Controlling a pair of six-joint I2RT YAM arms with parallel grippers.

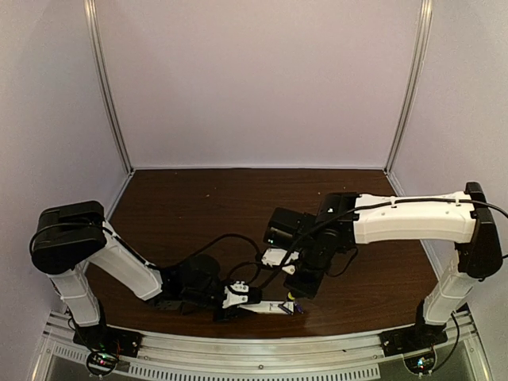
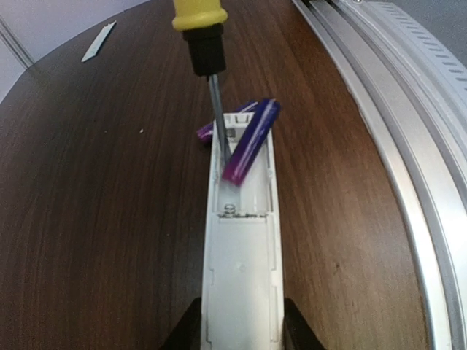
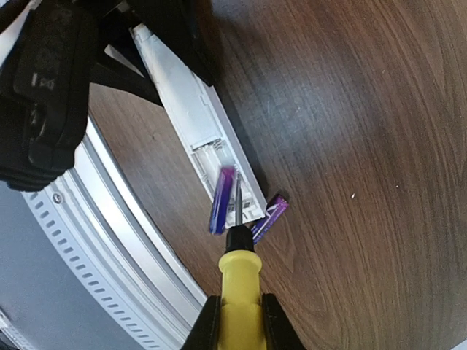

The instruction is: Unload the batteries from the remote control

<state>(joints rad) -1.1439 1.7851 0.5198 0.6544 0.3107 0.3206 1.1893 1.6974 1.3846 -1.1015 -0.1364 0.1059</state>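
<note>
The white remote control (image 2: 241,277) lies back-up near the table's front edge, its battery bay open. My left gripper (image 2: 241,339) is shut on its sides; it also shows in the top view (image 1: 238,300). One purple battery (image 2: 250,142) tilts up out of the bay, lifted by the screwdriver's shaft (image 2: 218,117). The other battery (image 3: 268,218) lies on the table beside the remote's end. My right gripper (image 3: 237,321) is shut on the yellow-handled screwdriver (image 3: 238,281), its tip in the bay (image 3: 238,211).
The flat white cover strip (image 2: 98,41) lies far off on the dark wooden table. The metal rail (image 2: 408,109) runs along the table's front edge, close to the remote's right side.
</note>
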